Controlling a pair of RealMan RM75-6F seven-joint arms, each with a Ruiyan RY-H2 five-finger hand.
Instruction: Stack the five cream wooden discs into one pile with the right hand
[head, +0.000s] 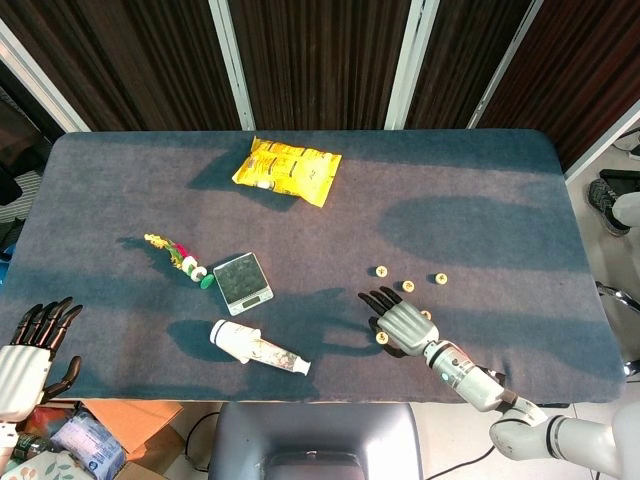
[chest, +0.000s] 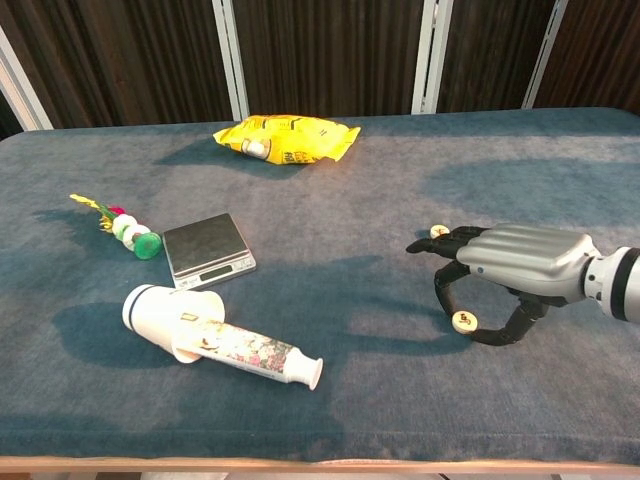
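Observation:
Cream wooden discs lie apart on the blue cloth at the right. One disc (head: 381, 270) is furthest left, a second disc (head: 408, 286) beside it, a third disc (head: 441, 278) further right. The nearest disc (head: 381, 338) (chest: 463, 321) lies flat near the front edge. My right hand (head: 402, 323) (chest: 512, 264) arches over it, a fingertip and the thumb standing close on either side; whether they touch it is unclear. Another disc (chest: 438, 231) shows just behind the fingers. My left hand (head: 27, 349) hangs open off the table's front left corner.
A small scale (head: 243, 282) sits left of centre, with a white cup and patterned tube (head: 256, 348) lying in front of it. A bead toy (head: 180, 257) lies further left. A yellow snack bag (head: 288, 170) is at the back. The front table edge (chest: 400, 462) is close to the right hand.

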